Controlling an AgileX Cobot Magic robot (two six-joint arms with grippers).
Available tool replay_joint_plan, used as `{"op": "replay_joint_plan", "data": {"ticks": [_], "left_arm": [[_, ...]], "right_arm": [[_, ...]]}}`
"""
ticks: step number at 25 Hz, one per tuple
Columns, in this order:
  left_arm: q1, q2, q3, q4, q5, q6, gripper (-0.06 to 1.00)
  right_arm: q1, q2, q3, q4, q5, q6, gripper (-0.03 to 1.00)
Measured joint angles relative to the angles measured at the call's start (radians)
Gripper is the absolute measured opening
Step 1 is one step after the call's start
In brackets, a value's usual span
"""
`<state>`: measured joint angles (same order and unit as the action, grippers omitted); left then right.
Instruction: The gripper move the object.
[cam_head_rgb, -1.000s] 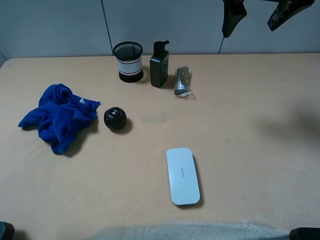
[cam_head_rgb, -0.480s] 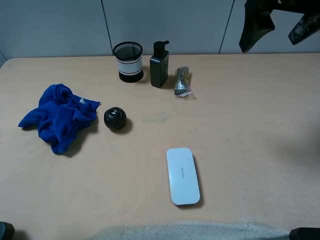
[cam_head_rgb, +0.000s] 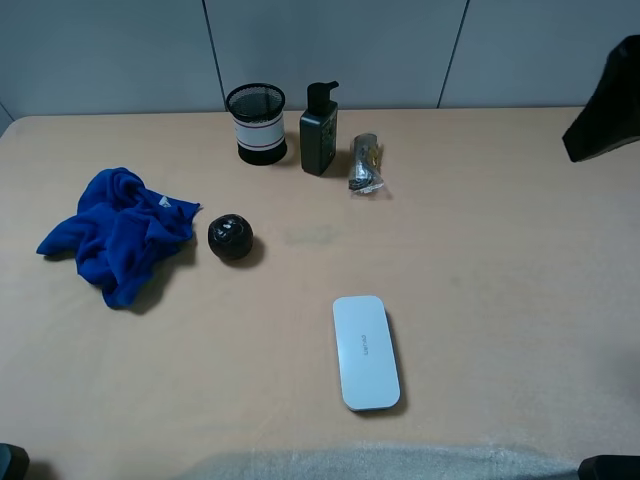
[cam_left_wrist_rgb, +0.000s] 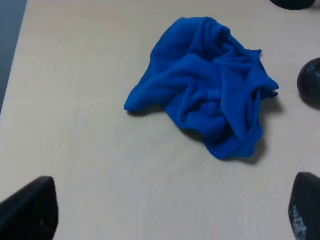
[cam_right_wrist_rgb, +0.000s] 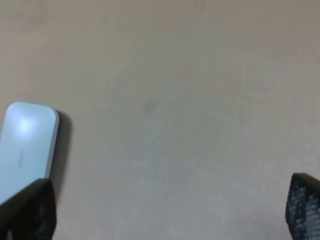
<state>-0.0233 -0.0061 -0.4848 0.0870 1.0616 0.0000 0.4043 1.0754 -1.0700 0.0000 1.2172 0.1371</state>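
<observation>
The object, a small crinkly clear packet (cam_head_rgb: 365, 164) with dark contents, lies on the table near the back, just right of a black pump bottle (cam_head_rgb: 319, 130). My right gripper shows as one dark finger (cam_head_rgb: 605, 110) at the right edge of the high view, well right of the packet; in the right wrist view its fingertips (cam_right_wrist_rgb: 27, 212) stand wide apart over bare table, open and empty. My left gripper (cam_left_wrist_rgb: 170, 215) is open and empty, its tips at the corners of the left wrist view, near the blue cloth (cam_left_wrist_rgb: 210, 90).
A black mesh cup (cam_head_rgb: 257, 122) stands left of the bottle. A blue cloth (cam_head_rgb: 120, 232) and a black ball (cam_head_rgb: 230, 237) lie at the left. A flat white case (cam_head_rgb: 365, 350) lies near the front, also in the right wrist view (cam_right_wrist_rgb: 22, 150).
My right gripper has moved from the top of the high view to the right and lower, now half out of frame. The packet and other things have not moved.
</observation>
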Motion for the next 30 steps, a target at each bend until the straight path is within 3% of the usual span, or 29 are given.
{"op": "replay_joint_plan", "data": {"ticks": [14, 25, 30], "left_arm": [[0.0, 0.0, 0.0, 0.0, 0.0, 0.0, 0.93], [0.0, 0.0, 0.0, 0.0, 0.0, 0.0, 0.93], [0.0, 0.0, 0.0, 0.0, 0.0, 0.0, 0.93]], "right_arm": [[-0.006, -0.435, 0.161, -0.021, 0.002, 0.0, 0.69], [-0.265, -0.871, 0.411, -0.036, -0.041, 0.0, 0.69], [-0.307, -1.019, 0.478, -0.037, -0.072, 0.0, 0.69]]}}
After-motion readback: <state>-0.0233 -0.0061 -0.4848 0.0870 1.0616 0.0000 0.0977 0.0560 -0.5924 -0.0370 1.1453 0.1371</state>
